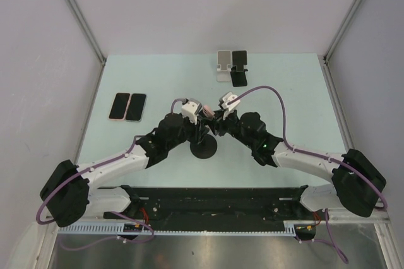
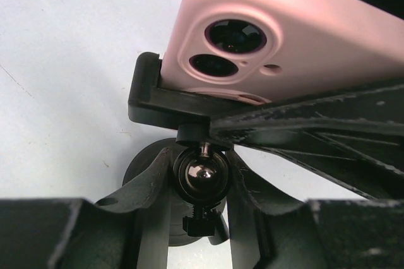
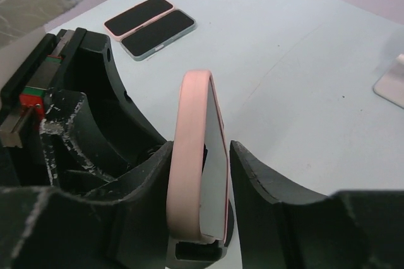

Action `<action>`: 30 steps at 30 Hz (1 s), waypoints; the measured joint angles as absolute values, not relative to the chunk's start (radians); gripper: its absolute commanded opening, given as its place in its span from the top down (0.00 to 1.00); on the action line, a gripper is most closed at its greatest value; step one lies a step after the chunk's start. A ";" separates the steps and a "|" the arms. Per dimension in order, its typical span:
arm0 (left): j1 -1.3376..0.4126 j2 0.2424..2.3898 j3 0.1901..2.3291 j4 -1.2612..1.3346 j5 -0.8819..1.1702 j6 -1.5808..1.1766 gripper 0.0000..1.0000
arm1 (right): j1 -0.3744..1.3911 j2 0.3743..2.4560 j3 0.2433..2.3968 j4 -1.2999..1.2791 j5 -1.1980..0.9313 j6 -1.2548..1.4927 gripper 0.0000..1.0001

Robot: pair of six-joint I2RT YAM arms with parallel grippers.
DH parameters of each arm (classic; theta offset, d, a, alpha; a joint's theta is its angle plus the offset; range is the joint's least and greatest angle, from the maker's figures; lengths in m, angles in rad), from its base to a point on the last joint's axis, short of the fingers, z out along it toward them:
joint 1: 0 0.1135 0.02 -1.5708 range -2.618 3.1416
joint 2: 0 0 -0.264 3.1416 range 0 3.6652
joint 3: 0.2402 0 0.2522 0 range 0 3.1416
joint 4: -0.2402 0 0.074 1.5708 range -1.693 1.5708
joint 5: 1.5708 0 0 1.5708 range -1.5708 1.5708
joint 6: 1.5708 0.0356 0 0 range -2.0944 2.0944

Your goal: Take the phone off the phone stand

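On the table [image 1: 284, 92], the left gripper [image 2: 201, 168] was clamped on the phone stand [image 1: 204, 148], steadying it. The right gripper [image 3: 201, 149] was closing on the pink phone [image 2: 284, 23], which sat in the cradle [image 2: 151, 101]. The next move, I judge, is to lift it straight out.

The phone [image 2: 284, 35] runs off the top and right edges of the left wrist view. Under the phone, the left gripper [image 2: 198, 165] hides most of the stand [image 2: 201, 177]'s round foot. The right gripper [image 3: 201, 155] hides the phone's bottom end. Right of the phone, a silver thing [image 3: 391, 83] is blurry and cut off.
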State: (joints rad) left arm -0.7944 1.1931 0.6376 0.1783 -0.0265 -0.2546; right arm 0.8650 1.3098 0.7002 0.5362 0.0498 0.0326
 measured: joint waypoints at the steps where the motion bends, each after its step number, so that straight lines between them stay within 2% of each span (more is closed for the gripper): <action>1: -0.794 1.193 0.638 0.178 -0.027 -0.255 1.00 | 0.867 1.319 0.700 0.547 0.055 0.031 0.62; 3: -0.794 1.193 0.637 0.179 -0.030 -0.255 1.00 | 0.867 1.330 0.698 0.565 0.059 0.030 0.66; 8: -0.794 1.193 0.636 0.185 -0.041 -0.265 1.00 | 0.873 1.341 0.695 0.595 0.063 0.028 0.66; 11: -0.794 1.193 0.636 0.185 -0.042 -0.266 1.00 | 0.873 1.343 0.693 0.601 0.063 0.030 0.59; 14: -0.794 1.193 0.636 0.185 -0.042 -0.267 1.00 | 0.871 1.343 0.693 0.614 0.065 0.035 0.56; 19: -0.794 1.193 0.636 0.185 -0.042 -0.271 0.99 | 0.856 1.341 0.692 0.619 0.065 0.049 0.57; 22: -0.794 1.193 0.636 0.186 -0.043 -0.272 1.00 | 0.849 1.338 0.692 0.618 0.064 0.052 0.64; 23: -0.794 1.193 0.636 0.186 -0.043 -0.272 1.00 | 0.849 1.338 0.692 0.618 0.062 0.052 0.72; 25: -0.794 1.193 0.636 0.186 -0.043 -0.273 1.00 | 0.849 1.338 0.692 0.617 0.052 0.056 0.84; 26: -0.794 1.193 0.636 0.187 -0.042 -0.273 1.00 | 0.849 1.338 0.692 0.618 0.047 0.051 0.94; 27: -0.795 1.193 0.635 0.186 -0.043 -0.273 0.99 | 0.850 1.338 0.692 0.617 0.052 0.044 0.99; 29: -0.795 1.195 0.636 0.189 -0.043 -0.274 0.92 | 0.849 1.338 0.692 0.615 0.056 0.038 1.00; 30: -0.796 1.196 0.636 0.190 -0.043 -0.273 0.82 | 0.849 1.338 0.692 0.614 0.058 0.033 1.00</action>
State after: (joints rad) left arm -0.7956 1.1957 0.6357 0.1902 -0.0433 -0.2733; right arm 0.8490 1.3376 0.6918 0.6144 0.0582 0.0330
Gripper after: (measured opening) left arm 0.370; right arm 0.169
